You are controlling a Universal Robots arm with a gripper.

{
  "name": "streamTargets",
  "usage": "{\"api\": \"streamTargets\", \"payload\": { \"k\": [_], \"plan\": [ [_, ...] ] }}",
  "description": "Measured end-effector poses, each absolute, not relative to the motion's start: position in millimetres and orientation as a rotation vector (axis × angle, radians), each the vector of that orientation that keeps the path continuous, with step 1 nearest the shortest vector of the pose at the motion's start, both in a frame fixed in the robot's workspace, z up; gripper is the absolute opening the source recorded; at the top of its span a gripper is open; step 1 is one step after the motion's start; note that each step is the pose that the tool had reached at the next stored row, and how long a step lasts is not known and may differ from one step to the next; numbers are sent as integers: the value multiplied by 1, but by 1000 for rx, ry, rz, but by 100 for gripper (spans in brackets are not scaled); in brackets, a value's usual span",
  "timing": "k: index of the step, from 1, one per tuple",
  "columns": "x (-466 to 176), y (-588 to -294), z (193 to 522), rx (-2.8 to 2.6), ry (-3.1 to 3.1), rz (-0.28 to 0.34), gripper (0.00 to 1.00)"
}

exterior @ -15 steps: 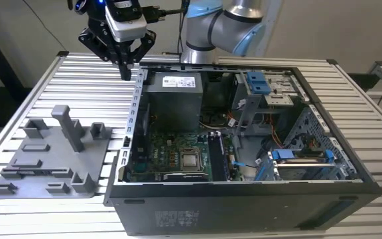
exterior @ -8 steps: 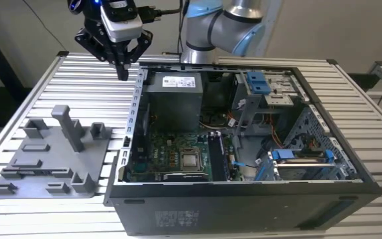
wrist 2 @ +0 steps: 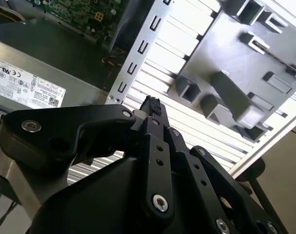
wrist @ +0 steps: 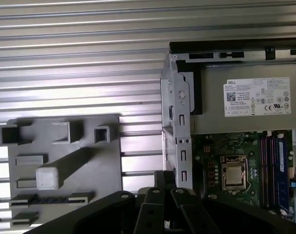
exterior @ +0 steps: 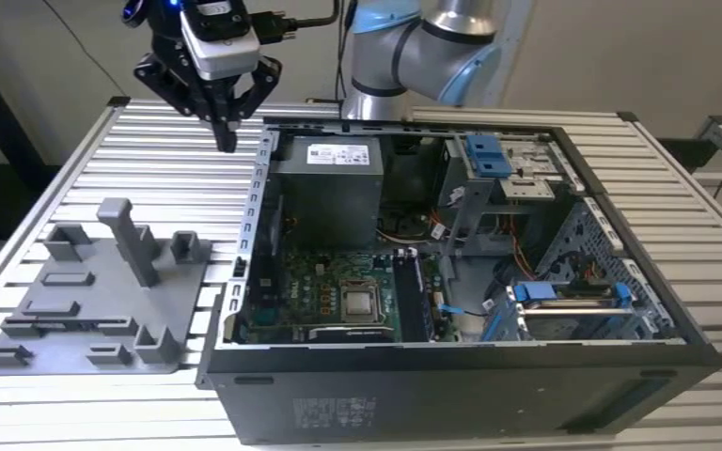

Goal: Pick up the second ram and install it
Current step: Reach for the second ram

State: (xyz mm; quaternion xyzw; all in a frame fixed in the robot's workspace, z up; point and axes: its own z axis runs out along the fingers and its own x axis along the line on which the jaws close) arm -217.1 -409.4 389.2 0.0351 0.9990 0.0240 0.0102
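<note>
My gripper (exterior: 226,139) hangs high over the slatted table, by the far corner of the open computer case (exterior: 462,395) on the exterior view's left. Its fingers meet at the tips with nothing between them; both wrist views show the tips (wrist 2: 150,104) (wrist: 161,179) closed. A thin dark strip that looks like the second ram (wrist: 51,199) stands on edge in the long holder of the grey tray (exterior: 180,310). The tray lies well below and to the exterior view's left of the gripper. Motherboard memory slots (wrist: 269,165) sit beside the processor (wrist: 233,176).
The tray carries a tall post (exterior: 129,240) and several small blocks. A power supply (exterior: 326,188) fills the case's far corner, and drive cages with blue clips (exterior: 493,155) stand on the exterior view's right. The case's metal side wall (wrist: 179,131) rises between tray and motherboard.
</note>
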Motion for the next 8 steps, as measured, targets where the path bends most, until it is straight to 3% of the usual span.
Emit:
{"api": "streamTargets", "payload": {
  "k": [8],
  "plan": [
    [-223, -409, 389, 110, 3118, 75, 11]
  ]
}}
